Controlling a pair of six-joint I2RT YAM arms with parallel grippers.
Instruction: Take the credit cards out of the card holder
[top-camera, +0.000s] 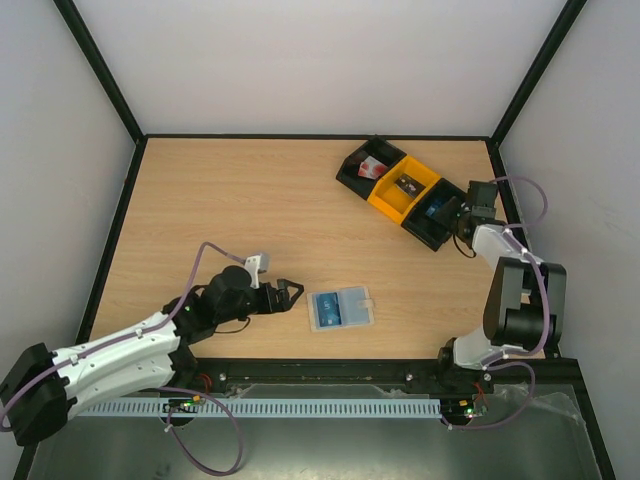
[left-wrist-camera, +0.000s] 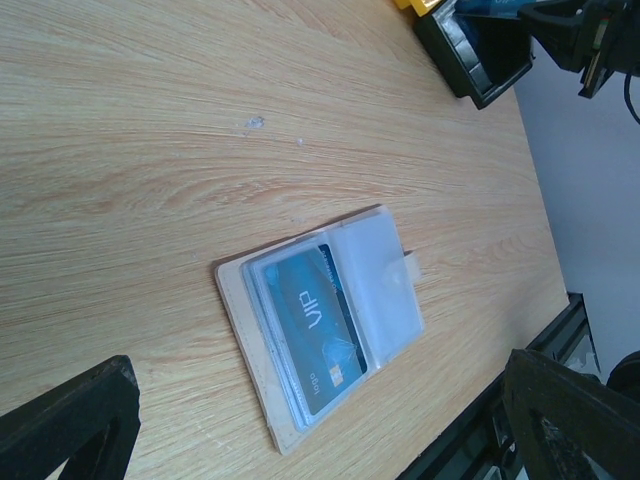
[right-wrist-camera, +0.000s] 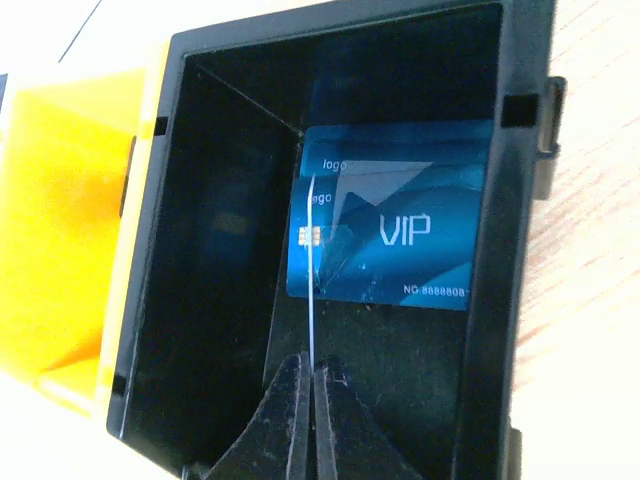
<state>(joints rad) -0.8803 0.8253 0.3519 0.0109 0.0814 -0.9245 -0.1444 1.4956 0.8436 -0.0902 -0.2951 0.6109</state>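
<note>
- Top view looks down from high at the near edge over the whole table (top-camera: 230, 210).
- Left wrist view sits low, sharing the card holder (left-wrist-camera: 385, 290) with it.
- Right wrist view peers closely into a black bin (right-wrist-camera: 215, 280), probably the rightmost.

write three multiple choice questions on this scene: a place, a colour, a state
1. Where is the card holder? A in a bin; B flat on the table by the left claw; C lifted in the air.
2. What colour is the middle bin of the three? A yellow; B red; C green.
3. How is the left claw? A shut on a card; B shut and empty; C open and empty.
Key: 1 B, it lies there in the top view; 2 A, its walls are yellow; 3 C, its jaws stand apart, nothing between.
</note>
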